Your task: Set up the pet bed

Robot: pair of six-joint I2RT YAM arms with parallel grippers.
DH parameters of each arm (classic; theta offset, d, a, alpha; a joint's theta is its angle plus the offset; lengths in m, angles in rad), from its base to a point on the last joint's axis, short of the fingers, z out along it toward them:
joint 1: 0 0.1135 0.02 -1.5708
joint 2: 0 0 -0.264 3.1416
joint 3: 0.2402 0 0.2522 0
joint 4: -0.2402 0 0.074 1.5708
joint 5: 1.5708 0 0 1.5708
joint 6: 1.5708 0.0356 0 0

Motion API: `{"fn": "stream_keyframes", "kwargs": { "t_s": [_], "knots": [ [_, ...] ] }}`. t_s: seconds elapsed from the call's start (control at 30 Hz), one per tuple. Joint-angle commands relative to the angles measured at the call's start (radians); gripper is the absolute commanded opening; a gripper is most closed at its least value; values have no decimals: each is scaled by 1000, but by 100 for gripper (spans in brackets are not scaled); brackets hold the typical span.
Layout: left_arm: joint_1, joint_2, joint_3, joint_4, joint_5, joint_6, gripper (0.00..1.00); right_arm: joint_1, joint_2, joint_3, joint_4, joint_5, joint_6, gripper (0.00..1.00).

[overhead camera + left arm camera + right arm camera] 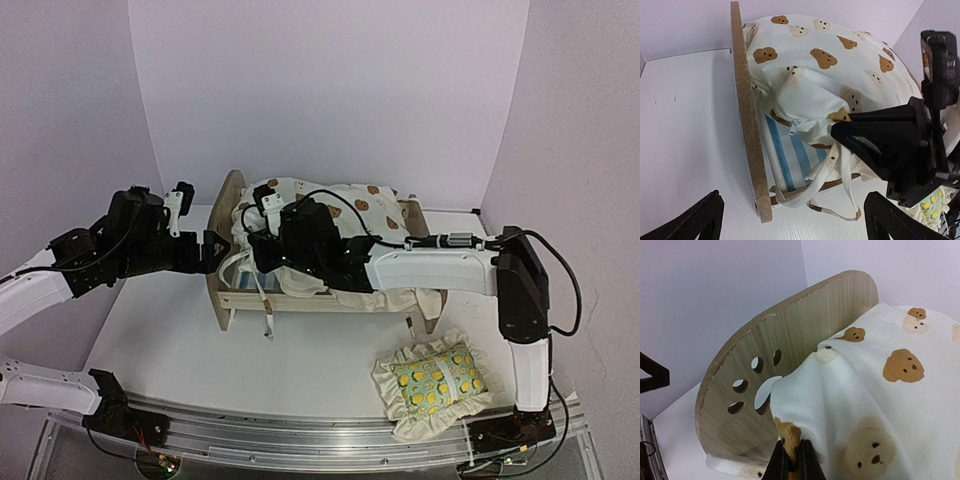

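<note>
Right hand (790,462) pinching cushion (875,390) corner beside headboard (790,340); left hand (795,210) spread wide (holding nothing) just outside that end, bed (300,300) running rightward.

You have bare table (150,340) to pass at the near left of the pet bed (228,200). The right arm (430,270) crosses its right end board; the bear-print cushion (340,205) heaps over its inside.

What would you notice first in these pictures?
Probably the big bear-print cushion, heaped puffy in the wooden pet bed mid-table. The right gripper pinches its fabric near the paw-print headboard, while the left gripper is open beside the bed. A lemon-print pillow lies near the front right.
</note>
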Motion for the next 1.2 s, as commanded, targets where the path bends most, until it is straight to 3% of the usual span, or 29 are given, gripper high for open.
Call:
{"fn": "stream_keyframes", "kwargs": {
  "t_s": [0.0, 0.27, 0.43, 0.73, 0.97, 1.07, 1.17],
  "knots": [
    [3, -27, -25, 32, -114, -27, 98, 41, 63, 60, 16, -30, -29, 0],
    [3, 77, -45, 163, -218, 27, 75, 68, 113, 74, 23, 172, -76, 0],
    [5, 130, -45, 214, -232, 46, 68, 68, 142, 114, 74, 322, -133, 0],
    [7, 177, -49, 226, -254, 40, 61, 68, 230, 230, 110, 338, -202, 0],
    [12, 198, -77, 259, -230, 36, 51, 68, 201, 103, 155, 355, -178, 9],
    [13, 219, -84, 276, -219, 37, 40, 68, 155, 14, 196, 351, -147, 11],
    [14, 230, -87, 294, -212, 44, 21, 68, 107, -42, 201, 312, -121, 16]
  ]
}}
